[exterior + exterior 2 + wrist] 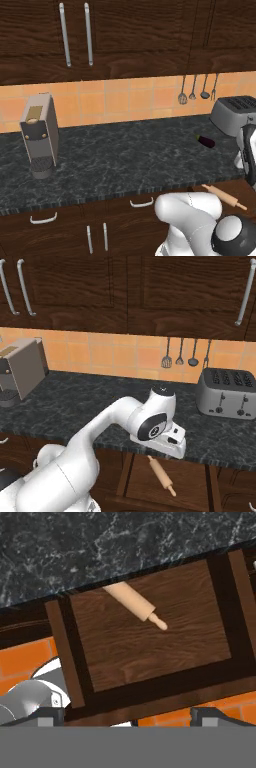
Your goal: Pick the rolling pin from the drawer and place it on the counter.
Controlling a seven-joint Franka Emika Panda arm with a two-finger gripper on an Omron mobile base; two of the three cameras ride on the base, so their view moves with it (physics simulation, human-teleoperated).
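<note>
The drawer [150,627] under the table [125,160] stands open, and the rolling pin [135,604] lies inside at its back, partly tucked under the table's front edge. Nothing is lifted yet: reaching, gripping and placing all remain. The tool [127,717] hovers above the drawer, spread and empty. On the table sit a toaster [225,391], eggplant [205,141] and coffee machine [39,135]; the overhanging edge may hamper the grasp.

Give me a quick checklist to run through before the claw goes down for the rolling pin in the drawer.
1. Drawer open: ok.
2. Rolling pin visible in the drawer: ok, though its far end sits under the counter edge.
3. Claw open: ok, tips wide apart.
4. Claw empty: ok.
5. Claw centred over the pin: not ok, pin lies off toward the counter.
6. Landing space on the counter: ok, bare stretch left of the eggplant.
</note>
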